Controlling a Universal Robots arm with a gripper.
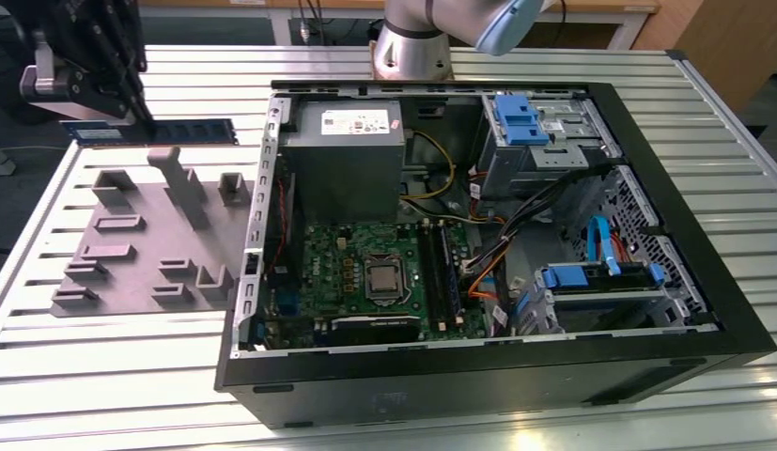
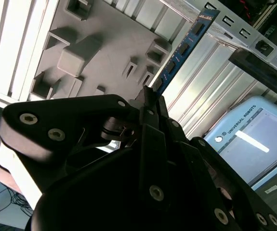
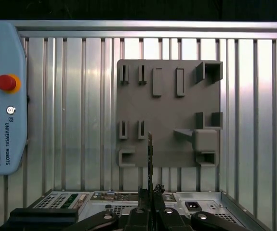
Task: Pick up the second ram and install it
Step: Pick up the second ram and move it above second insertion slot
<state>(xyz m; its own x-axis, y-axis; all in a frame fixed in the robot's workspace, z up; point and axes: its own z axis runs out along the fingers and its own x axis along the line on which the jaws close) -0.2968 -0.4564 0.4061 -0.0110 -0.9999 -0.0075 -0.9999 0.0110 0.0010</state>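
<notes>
Blue-green second ram (image 1: 188,132) clamped in pincer (image 1: 110,122), over grey fixture (image 1: 150,249).

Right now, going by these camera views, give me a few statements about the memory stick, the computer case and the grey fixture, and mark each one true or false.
1. The computer case lies open on the table. True.
2. The end effector grips the memory stick. True.
3. The memory stick is seated inside the computer case. False: it hangs in the air outside the computer case, near the grey fixture.
4. The grey fixture sits inside the computer case. False: it rests on the table beside the computer case, toward the exterior view's left.
</notes>
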